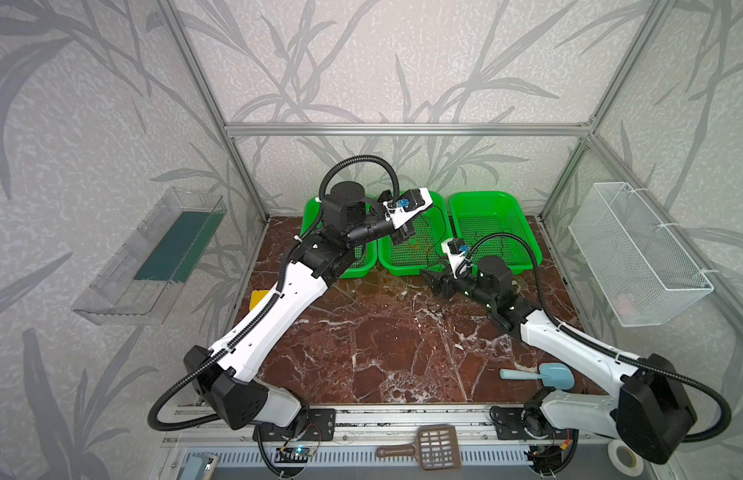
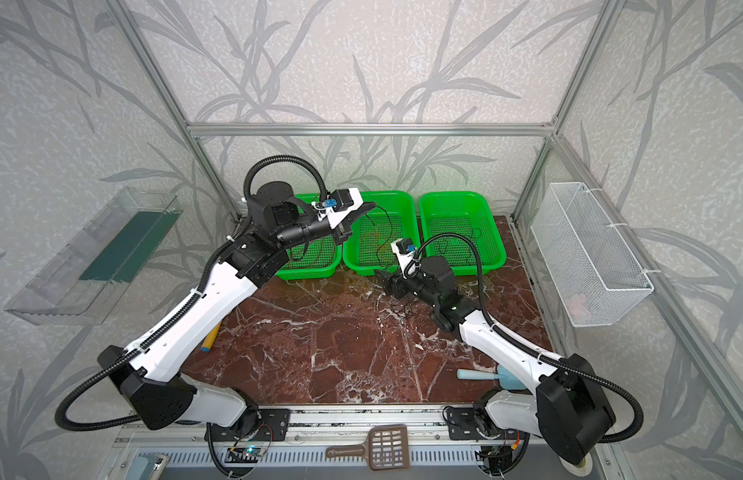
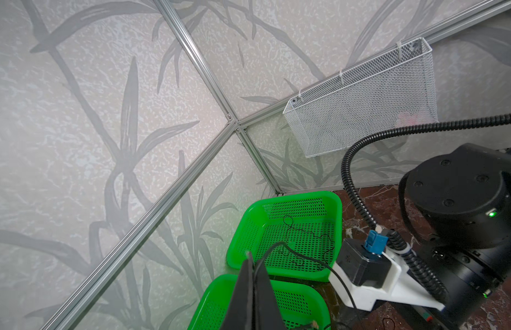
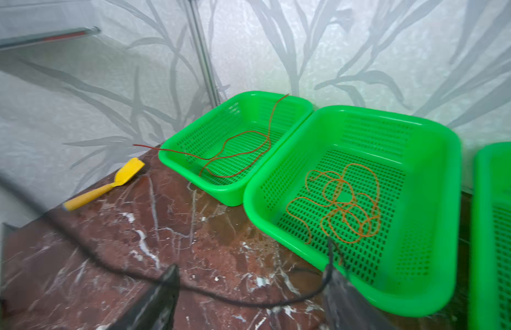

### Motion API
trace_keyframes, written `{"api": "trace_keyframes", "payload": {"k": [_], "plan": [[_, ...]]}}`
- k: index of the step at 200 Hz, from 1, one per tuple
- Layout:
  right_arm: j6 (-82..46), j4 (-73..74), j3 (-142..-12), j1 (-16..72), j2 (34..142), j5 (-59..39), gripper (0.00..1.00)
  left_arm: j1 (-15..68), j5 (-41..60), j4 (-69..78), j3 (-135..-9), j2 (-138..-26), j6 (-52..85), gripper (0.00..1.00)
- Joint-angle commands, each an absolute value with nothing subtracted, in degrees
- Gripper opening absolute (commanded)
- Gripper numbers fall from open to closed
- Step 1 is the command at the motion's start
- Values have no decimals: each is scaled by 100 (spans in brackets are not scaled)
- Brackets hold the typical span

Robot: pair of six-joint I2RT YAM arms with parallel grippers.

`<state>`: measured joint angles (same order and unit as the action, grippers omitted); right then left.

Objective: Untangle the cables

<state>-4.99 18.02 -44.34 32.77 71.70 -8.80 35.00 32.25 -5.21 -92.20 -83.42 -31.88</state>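
Overhead, the left tool [image 3: 250, 258] is clenched on a thin black wire [image 3: 277, 243] that droops to the veined marble bench [image 4: 162, 228], passing between the spread jaws of the released right tool [image 4: 251, 271]. Behind, perforated green plastic baskets [image 4: 437, 171] hold the others: a red-brown wire [image 4: 248, 132] curving loosely in the left one, an orange wire [image 4: 348, 213] coiled in the middle one.

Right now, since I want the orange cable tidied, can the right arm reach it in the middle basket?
Probably yes. The right gripper sits low with jaws open, facing the middle basket, where the orange cable lies uncovered. Only the basket's near wall and a black cable across the jaws intervene.
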Motion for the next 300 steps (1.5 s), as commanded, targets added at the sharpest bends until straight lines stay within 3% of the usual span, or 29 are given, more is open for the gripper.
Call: {"api": "trace_keyframes", "payload": {"k": [1, 39, 72, 84, 134, 167, 204, 233, 258, 300], "plan": [[-193, 1788, -4616, 3281, 7137, -347, 74, 3624, 3444, -413, -9359, -8473, -3234, 0], [-123, 1956, -4702, 3280, 7163, -352, 71, 3756, 3469, -329, -9404, -8545, -3180, 0], [-75, 2066, -4705, 3283, 7133, -305, 63, 3771, 3458, -221, -9387, -8558, -3047, 0], [-55, 2132, -4683, 3275, 7098, -396, 56, 3772, 3462, -180, -9370, -8563, -3007, 0], [-7, 1939, -4702, 3223, 6897, -211, 10, 3762, 3285, -25, -9259, -8624, -2905, 0], [-276, 1747, -4766, 2820, 6709, -185, 2, 3719, 2944, 308, -8814, -8609, -2639, 0], [-443, 1266, -5218, 2173, 6697, -251, 0, 3659, 2783, 746, -8104, -8480, -2155, 30], [-476, 741, -5845, 1618, 6943, -300, 0, 3611, 2571, 984, -7454, -8360, -1756, 64], [-532, 130, -6551, 1075, 7502, -172, 0, 3587, 2386, 984, -6965, -8341, -1526, 72], [-285, -294, -7498, 733, 8730, 266, 0, 3604, 2329, 815, -6257, -8521, -1399, 72]]}}
